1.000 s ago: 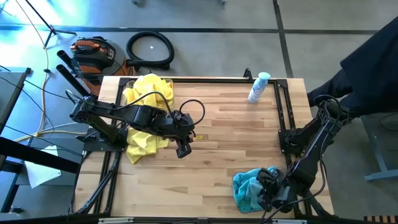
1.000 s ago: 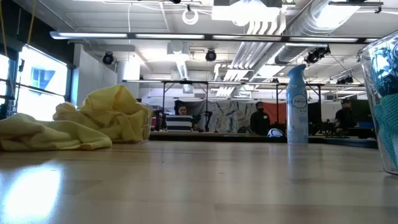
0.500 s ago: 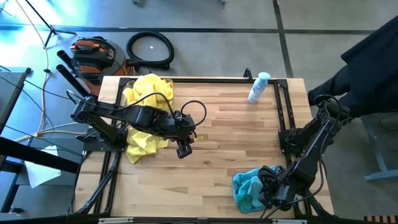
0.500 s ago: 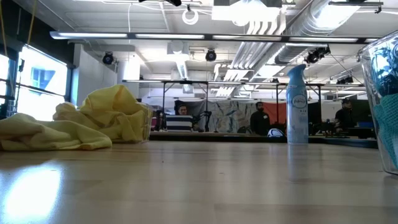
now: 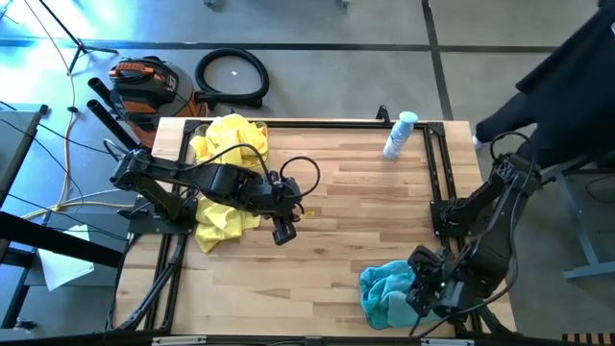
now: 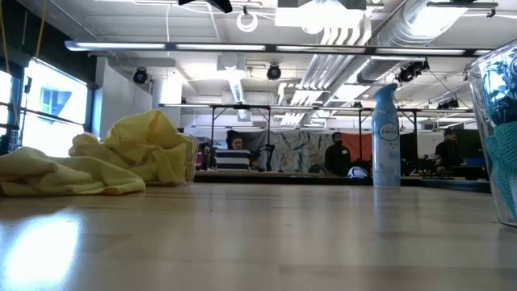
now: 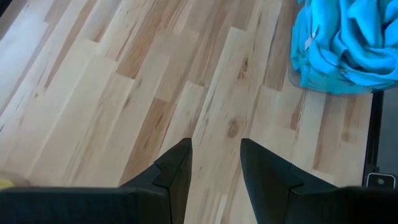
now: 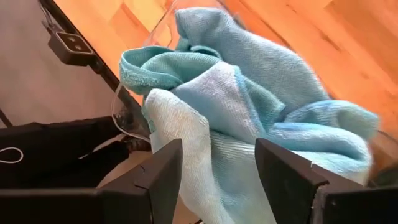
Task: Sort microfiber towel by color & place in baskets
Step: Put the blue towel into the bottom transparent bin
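Teal towels (image 8: 249, 118) heaped before parted right gripper (image 8: 217, 180) fingers in wrist view; overhead, left gripper (image 5: 282, 231) open, empty over bare wood.

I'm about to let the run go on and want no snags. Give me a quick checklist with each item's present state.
1. Right gripper open, holding nothing: ok.
2. Teal towels piled in their clear basket at the table's near right corner: ok.
3. Left gripper open and empty above bare wood: ok.
4. Yellow towels all inside a basket: not ok, some spill onto the table.
5. Spray bottle upright, away from both arms: ok.
6. Loose towels left elsewhere on the table: ok, none seen.
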`<move>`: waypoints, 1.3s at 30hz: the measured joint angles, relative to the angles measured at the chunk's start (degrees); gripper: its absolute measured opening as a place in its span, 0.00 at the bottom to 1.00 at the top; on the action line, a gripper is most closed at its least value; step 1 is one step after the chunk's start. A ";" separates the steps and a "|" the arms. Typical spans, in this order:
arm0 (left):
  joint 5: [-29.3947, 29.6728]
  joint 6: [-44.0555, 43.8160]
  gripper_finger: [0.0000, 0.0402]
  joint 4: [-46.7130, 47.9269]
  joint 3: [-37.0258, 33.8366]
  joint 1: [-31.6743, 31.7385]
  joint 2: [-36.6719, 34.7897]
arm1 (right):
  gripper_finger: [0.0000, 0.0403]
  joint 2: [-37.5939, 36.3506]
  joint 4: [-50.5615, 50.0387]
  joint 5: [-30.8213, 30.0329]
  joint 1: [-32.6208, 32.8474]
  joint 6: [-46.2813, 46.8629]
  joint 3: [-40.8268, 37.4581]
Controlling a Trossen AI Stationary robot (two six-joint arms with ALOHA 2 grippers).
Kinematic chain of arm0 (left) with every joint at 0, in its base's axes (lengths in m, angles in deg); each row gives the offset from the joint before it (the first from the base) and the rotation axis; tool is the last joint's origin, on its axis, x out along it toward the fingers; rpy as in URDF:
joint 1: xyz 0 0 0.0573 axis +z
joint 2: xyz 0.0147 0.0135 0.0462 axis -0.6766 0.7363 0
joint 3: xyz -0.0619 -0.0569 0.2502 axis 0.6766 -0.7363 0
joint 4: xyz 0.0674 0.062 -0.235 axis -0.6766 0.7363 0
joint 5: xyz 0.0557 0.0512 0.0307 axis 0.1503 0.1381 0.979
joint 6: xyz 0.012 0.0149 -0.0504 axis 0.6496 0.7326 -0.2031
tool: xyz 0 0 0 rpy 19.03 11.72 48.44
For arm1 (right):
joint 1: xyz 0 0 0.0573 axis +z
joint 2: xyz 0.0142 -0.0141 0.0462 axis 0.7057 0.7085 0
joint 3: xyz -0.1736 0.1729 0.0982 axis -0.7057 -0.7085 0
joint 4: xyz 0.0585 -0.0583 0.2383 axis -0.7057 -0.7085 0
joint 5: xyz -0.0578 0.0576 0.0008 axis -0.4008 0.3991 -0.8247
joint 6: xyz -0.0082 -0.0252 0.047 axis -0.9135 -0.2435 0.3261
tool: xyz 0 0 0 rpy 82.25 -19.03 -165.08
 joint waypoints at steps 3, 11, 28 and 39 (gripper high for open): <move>0.00 0.00 0.32 0.54 0.00 0.00 0.00 | 0.50 0.00 -1.81 0.30 0.01 0.60 1.09; 0.00 -0.59 0.32 2.04 0.00 -0.65 0.00 | 0.50 4.01 5.07 5.26 1.23 5.26 -1.75; 0.00 -1.60 0.32 2.01 -0.02 -1.14 0.00 | 0.50 21.99 8.87 7.93 1.08 15.70 -9.00; 0.02 -1.41 0.32 1.99 -0.04 -1.11 0.00 | 0.50 20.91 0.12 7.72 1.25 17.10 -2.00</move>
